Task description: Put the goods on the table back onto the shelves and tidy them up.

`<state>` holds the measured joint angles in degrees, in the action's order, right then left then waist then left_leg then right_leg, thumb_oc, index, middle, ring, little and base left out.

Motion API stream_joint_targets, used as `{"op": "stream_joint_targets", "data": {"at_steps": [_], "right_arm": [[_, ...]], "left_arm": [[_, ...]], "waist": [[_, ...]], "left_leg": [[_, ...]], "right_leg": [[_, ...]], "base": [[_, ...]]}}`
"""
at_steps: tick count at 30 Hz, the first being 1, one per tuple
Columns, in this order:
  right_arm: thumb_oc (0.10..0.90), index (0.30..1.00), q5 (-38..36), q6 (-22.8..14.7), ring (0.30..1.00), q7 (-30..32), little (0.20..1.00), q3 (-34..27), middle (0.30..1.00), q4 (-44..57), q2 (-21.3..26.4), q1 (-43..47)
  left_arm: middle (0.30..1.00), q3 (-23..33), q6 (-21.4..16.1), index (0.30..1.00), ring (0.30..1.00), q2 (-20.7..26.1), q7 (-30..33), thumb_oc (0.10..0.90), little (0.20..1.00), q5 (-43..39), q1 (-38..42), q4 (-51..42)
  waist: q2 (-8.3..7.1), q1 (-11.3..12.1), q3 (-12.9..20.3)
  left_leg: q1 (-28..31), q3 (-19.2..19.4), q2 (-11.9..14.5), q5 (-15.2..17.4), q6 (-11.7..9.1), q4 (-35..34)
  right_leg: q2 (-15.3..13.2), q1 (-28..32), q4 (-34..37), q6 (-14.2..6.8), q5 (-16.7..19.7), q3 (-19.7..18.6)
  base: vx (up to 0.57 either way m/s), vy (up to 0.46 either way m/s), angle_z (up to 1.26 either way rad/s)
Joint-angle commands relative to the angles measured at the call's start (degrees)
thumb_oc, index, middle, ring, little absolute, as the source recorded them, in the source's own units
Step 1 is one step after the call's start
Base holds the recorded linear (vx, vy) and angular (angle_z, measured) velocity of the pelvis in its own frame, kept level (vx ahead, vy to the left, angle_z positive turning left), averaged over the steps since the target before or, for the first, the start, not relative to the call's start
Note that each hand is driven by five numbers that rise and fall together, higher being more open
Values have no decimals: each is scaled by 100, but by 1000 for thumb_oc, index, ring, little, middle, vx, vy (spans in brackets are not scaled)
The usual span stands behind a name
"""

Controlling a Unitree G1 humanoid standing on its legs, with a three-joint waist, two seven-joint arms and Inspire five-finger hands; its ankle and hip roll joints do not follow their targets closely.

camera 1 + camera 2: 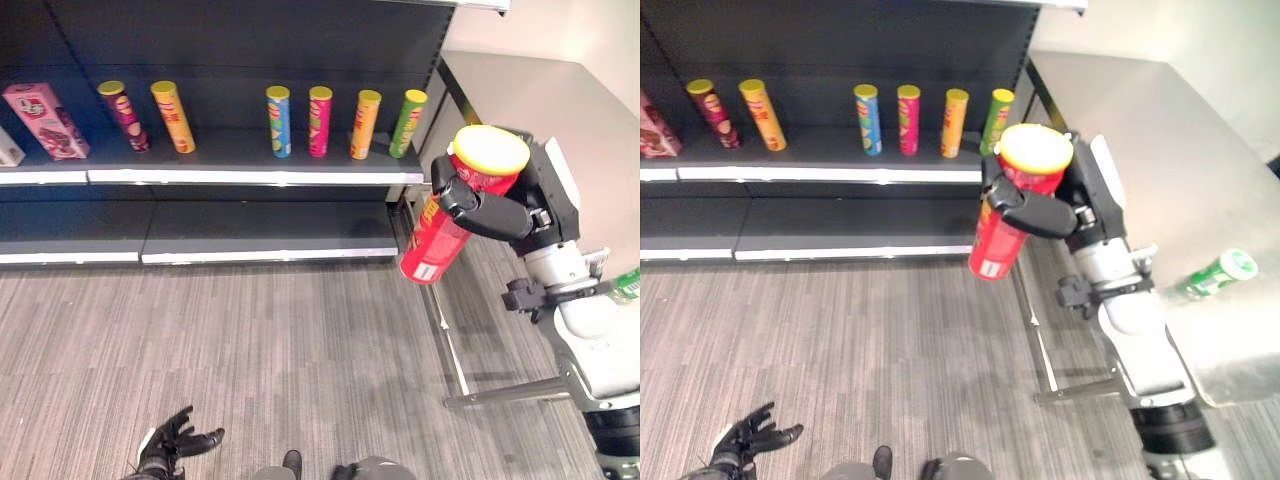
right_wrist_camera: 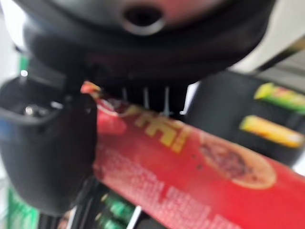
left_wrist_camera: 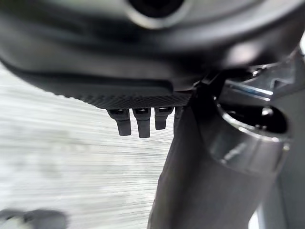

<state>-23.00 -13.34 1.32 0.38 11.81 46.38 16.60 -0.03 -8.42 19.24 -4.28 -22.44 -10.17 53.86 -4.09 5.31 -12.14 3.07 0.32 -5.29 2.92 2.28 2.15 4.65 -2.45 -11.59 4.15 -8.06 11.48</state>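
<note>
Robot hand (image 1: 500,205) gripping red can (image 1: 440,235), yellow lid

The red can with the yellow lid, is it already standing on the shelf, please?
No, the red can is held in the right hand, in the air before the shelf.

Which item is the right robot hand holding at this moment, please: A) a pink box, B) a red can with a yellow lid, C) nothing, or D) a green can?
B: the right robot hand is curled round a red can with a yellow lid, held tilted in front of the shelf.
</note>
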Motion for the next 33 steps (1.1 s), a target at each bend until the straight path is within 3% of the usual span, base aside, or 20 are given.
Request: {"op": "stream_joint_targets", "data": {"at_steps": [1, 3, 4, 6, 8, 9, 10, 11, 12, 15, 16, 17, 18, 20, 23, 26, 28, 30, 33], "right_arm": [[400, 300, -275, -605, 300, 121, 300, -715, 300, 220, 92, 725], [400, 300, -269, -575, 300, 102, 300, -713, 300, 200, 70, 632], [400, 300, -267, -559, 300, 103, 300, -694, 300, 198, 81, 597], [400, 300, -315, -569, 300, 87, 300, -568, 300, 235, 9, 564], [400, 300, -257, -584, 300, 155, 300, -551, 300, 236, -70, 509], [400, 300, -210, -565, 300, 150, 300, -569, 300, 297, -140, 450], [400, 300, -204, -562, 300, 148, 300, -537, 300, 338, -212, 443], [400, 300, -122, -520, 300, 109, 300, -530, 300, 461, -365, 364], [400, 300, -10, -440, 300, 75, 300, -488, 300, 548, -522, 310], [400, 300, 112, -412, 300, 55, 300, -420, 300, 617, -659, 326], [400, 300, 190, -389, 300, 51, 300, -390, 300, 631, -720, 393], [400, 300, 192, -369, 300, 38, 300, -365, 300, 635, -771, 392], [400, 300, 201, -358, 300, 20, 300, -355, 300, 624, -816, 372], [400, 300, 211, -320, 300, -42, 300, -367, 300, 640, -779, 353], [400, 300, 48, -338, 300, -88, 300, -327, 300, 666, -770, 424], [400, 300, -14, -359, 300, -106, 300, -291, 300, 604, -759, 384], [400, 300, -72, -356, 300, -149, 300, -385, 300, 613, -744, 239], [400, 300, -119, -355, 300, -217, 300, -448, 300, 647, -713, -21], [400, 300, -136, -321, 300, -282, 300, -506, 300, 698, -722, -182]], "left_arm": [[900, -279, -206, 900, 900, -135, -179, 800, 900, -307, 214, -385], [900, -326, -201, 900, 900, -243, -169, 800, 900, -395, 177, -569], [900, -349, -193, 900, 900, -285, -168, 800, 900, -442, 188, -585], [900, -485, -172, 900, 900, -212, -141, 800, 900, -360, 239, -599], [900, -521, -194, 900, 900, -124, -91, 800, 900, -347, 310, -630], [900, -539, -197, 900, 900, -103, -93, 800, 900, -266, 330, -618], [900, -545, -210, 900, 900, -109, -64, 800, 900, -215, 346, -567], [900, -560, -226, 900, 900, -111, -37, 800, 900, -86, 365, -492], [900, -553, -227, 900, 900, -75, -37, 800, 900, 10, 372, -415], [900, -487, -244, 900, 900, 41, -15, 800, 900, 31, 378, -460], [900, -461, -243, 900, 900, 111, -6, 800, 900, 62, 342, -490], [900, -442, -233, 900, 900, 143, -8, 800, 900, 95, 341, -472], [900, -427, -223, 900, 900, 173, -5, 800, 900, 125, 327, -472], [900, -344, -224, 900, 900, 165, -20, 800, 900, 109, 330, -449], [900, -339, -214, 900, 900, 132, -24, 800, 900, 49, 317, -502], [900, -332, -204, 900, 900, 39, -33, 800, 900, 36, 366, -518], [900, -413, -226, 900, 900, -16, -87, 800, 900, 142, 398, -516], [900, -460, -218, 900, 900, -181, -132, 800, 900, 170, 281, -576], [900, -540, -208, 900, 900, -209, -213, 800, 900, 261, 194, -623]], "waist": [[-88, -32, 277], [-118, 2, 93], [-106, -18, 57], [-95, 28, 105], [-92, 47, 120], [16, 38, 195], [95, 61, 249], [202, 49, 369], [193, 69, 422], [228, 64, 387], [295, 5, 291], [318, -10, 267], [364, -61, 247], [461, -148, 189], [504, -244, 88], [414, -407, -20], [280, -446, 9], [225, -412, 112], [244, -408, 209]], "left_leg": [[123, -216, 447, 135, -449, -224], [-303, -104, 411, 280, -636, 608], [-439, -22, 506, 275, -672, 711], [-802, -64, 1180, -348, -778, -24], [-1179, -55, 1572, -663, -948, -614], [-1299, 81, 1688, -728, -1024, -710], [-1234, 99, 1699, -777, -1074, -714], [-1143, 83, 1577, -923, -1090, -649], [-1035, 164, 1365, -825, -941, -498], [-833, 241, 966, -512, -548, -271], [-665, 252, 719, -366, -325, -239], [-609, 262, 635, -320, -247, -240], [-489, 261, 593, -275, -198, -286], [-214, 249, 563, -210, -151, -479], [116, 264, 534, -65, -184, -611], [367, 184, 461, 50, -218, -618], [402, 93, 374, 188, -213, -494], [443, 99, 394, 309, -263, -345], [521, 107, 448, 361, -280, -366]], "right_leg": [[-575, 697, 1254, -850, 481, -145], [-693, 931, 1448, -844, 465, -7], [-726, 978, 1485, -858, 436, 37], [-865, 1049, 1555, -931, 269, 51], [-1016, 1236, 1621, -1033, 30, -7], [-1122, 1386, 1649, -1123, -11, -43], [-1181, 1444, 1655, -1177, 8, -89], [-1416, 1545, 1614, -1305, 83, -88], [-1765, 1473, 1274, -1415, 218, -194], [-2133, 1137, 315, -1390, 659, -407], [-2330, 807, -486, -1254, 1330, -485], [-2347, 674, -718, -1231, 1406, -530], [-2252, 512, -917, -1186, 1478, -578], [-1876, 108, -981, -1108, 1087, -557], [-1441, -209, -147, -1073, 765, 13], [-1039, -415, 677, -1164, 914, 111], [-916, -118, 1138, -1107, 938, -183], [-851, 246, 1455, -1044, 1047, -231], [-808, 428, 1592, -1029, 1021, -207]], "base": [[137, -93, 12], [31, 25, 26], [132, 187, 67], [304, 253, 48], [444, 334, -2], [515, 444, -32], [589, 558, -67], [599, 599, -67], [602, 637, -47], [338, 470, -46], [289, 483, -27], [294, 468, 33], [225, 289, 47], [241, 196, 48], [235, 63, 33], [226, 7, 17], [190, -34, 61], [222, -93, 65], [150, -69, -15]]}}
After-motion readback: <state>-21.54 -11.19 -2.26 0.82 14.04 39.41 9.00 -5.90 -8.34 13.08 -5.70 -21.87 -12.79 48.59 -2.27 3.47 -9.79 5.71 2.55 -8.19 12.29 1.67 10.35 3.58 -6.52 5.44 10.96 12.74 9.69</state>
